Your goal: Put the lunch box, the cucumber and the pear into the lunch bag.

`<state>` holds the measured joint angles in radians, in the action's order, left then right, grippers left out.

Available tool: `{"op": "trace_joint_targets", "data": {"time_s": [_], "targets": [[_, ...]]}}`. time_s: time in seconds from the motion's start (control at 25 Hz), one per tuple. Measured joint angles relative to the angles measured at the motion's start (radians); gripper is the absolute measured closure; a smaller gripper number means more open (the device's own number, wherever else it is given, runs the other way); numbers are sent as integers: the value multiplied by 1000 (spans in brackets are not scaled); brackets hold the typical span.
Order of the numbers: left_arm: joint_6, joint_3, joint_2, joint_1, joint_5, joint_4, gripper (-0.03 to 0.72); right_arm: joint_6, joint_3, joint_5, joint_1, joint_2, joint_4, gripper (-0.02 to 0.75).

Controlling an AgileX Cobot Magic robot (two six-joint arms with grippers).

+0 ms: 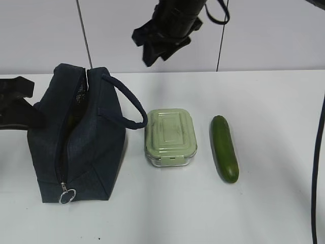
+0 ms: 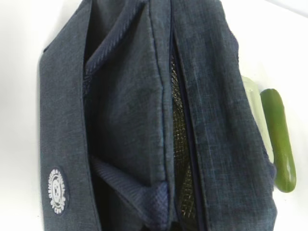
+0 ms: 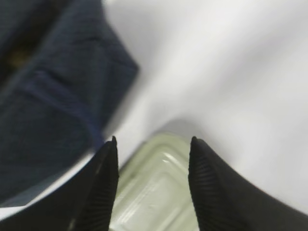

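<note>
exterior cam: front-on, slanting down over the table (image 1: 274, 213) | left wrist: tight, straight above the lunch bag (image 2: 130, 120) | right wrist: close, blurry, looking down at the lunch box (image 3: 154, 192) | all three catch bag + box

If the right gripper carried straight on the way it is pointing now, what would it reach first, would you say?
Most likely the lunch box: in the right wrist view its pale green lid sits directly between the open fingers of the right gripper, with nothing in front. Depth is blurred, so the gap is unclear.
</note>
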<state>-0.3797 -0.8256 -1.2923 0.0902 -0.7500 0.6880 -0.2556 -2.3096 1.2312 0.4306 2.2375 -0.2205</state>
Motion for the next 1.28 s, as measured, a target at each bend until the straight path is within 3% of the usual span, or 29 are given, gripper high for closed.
{"op": "trace_joint_targets", "data": {"time_s": [0.16,0.4,1.04,1.28], "targets": [[0,0,0,0,0,0,701,128,-3,15,-4,-18,255,392],[0,0,0,0,-1,0,701,160,77,15,-4,-102,426,397],[0,0,0,0,1,0,701,301,806,6,-4,-524,429,399],[0,0,0,0,1,0,701,423,966,-178,-4,-538,421,399]]}}
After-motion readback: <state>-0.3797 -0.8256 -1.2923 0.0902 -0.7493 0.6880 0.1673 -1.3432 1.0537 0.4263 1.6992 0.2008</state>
